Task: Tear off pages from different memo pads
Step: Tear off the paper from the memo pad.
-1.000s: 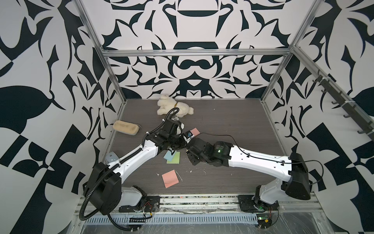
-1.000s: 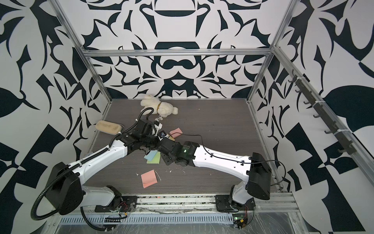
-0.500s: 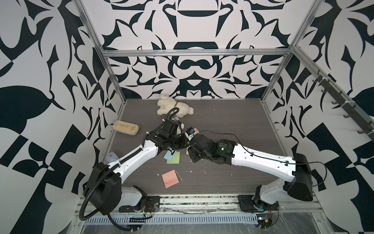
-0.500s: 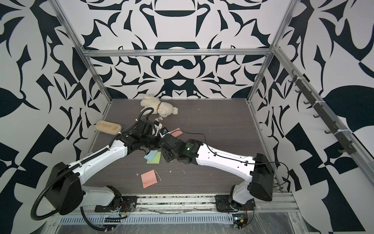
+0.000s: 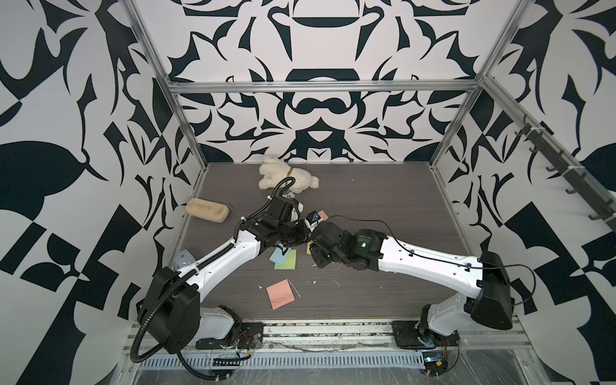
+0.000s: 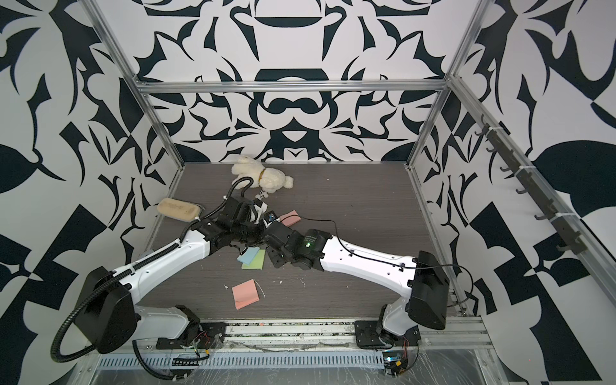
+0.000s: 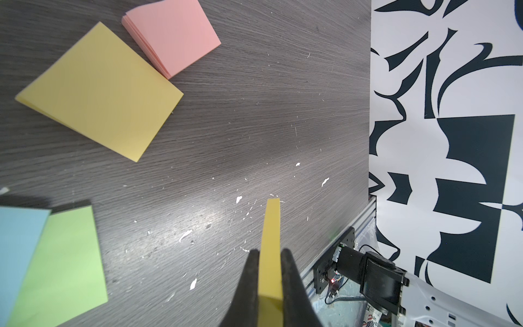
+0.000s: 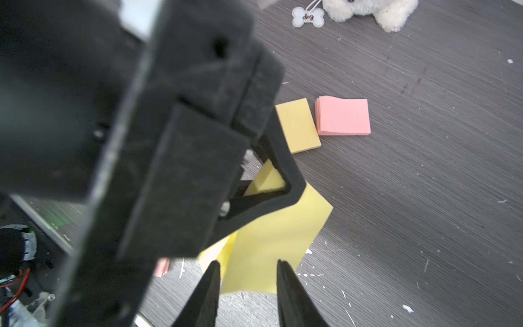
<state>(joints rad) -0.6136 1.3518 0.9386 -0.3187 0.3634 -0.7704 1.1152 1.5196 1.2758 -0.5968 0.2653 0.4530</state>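
My left gripper (image 7: pixel 269 252) is shut on a yellow memo pad (image 7: pixel 271 226), held edge-on above the table. In the right wrist view a yellow page (image 8: pixel 271 243) hangs from that pad. My right gripper (image 8: pixel 247 267) is open, its fingertips on either side of the page's lower edge. In both top views the two wrists meet at mid-table, hiding the held pad. Another yellow memo pad (image 8: pixel 298 128) and a pink memo pad (image 8: pixel 343 117) lie flat behind. A blue page (image 5: pixel 279 256) overlaps a green page (image 5: pixel 289 263). Nearer the front lies a pink page (image 5: pixel 280 293).
A tan sponge-like block (image 5: pixel 207 210) lies by the left wall. A white plush dog (image 5: pixel 286 175) with a bone tag (image 8: pixel 308 17) lies at the back. White paper scraps dot the dark wood table (image 5: pixel 383 200). Patterned walls enclose three sides.
My right gripper has hardly moved, but its jaws have narrowed. The left arm and its yellow pad have stayed still.
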